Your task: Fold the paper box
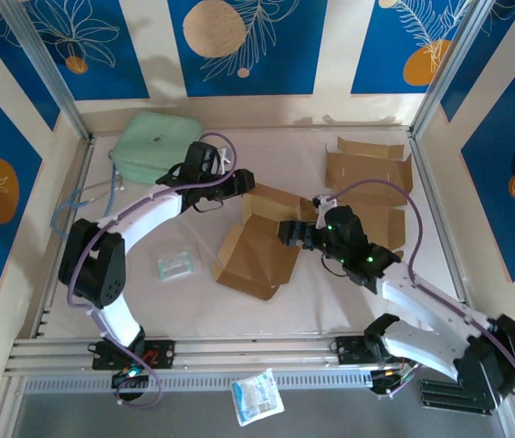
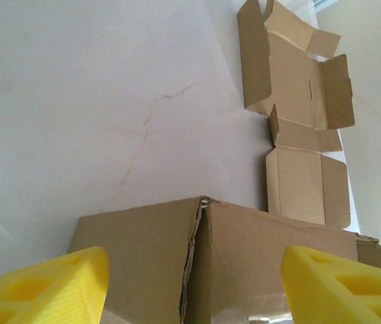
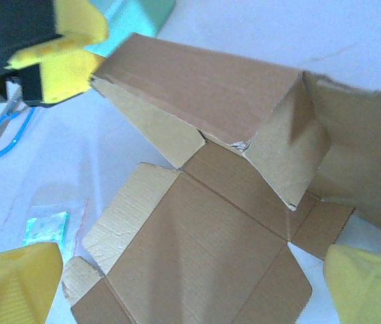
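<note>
Our left pincer (image 2: 194,264) has its jaws spread apart, with the raised wall of the paper box (image 1: 259,248) just ahead of them, not pinched. Our right pincer (image 3: 192,260) is wide open too, and we see the box's flat floor right below it.

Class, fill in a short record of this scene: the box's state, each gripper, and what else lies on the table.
Paper box: centre, partly folded, back wall and right end raised, other panels lying flat
Left gripper: open, by the end of the raised wall
Right gripper: open, above the flat panels
Spare flat boxes: far right, unfolded
Green case: far left corner
Small packet: left of the box
</note>
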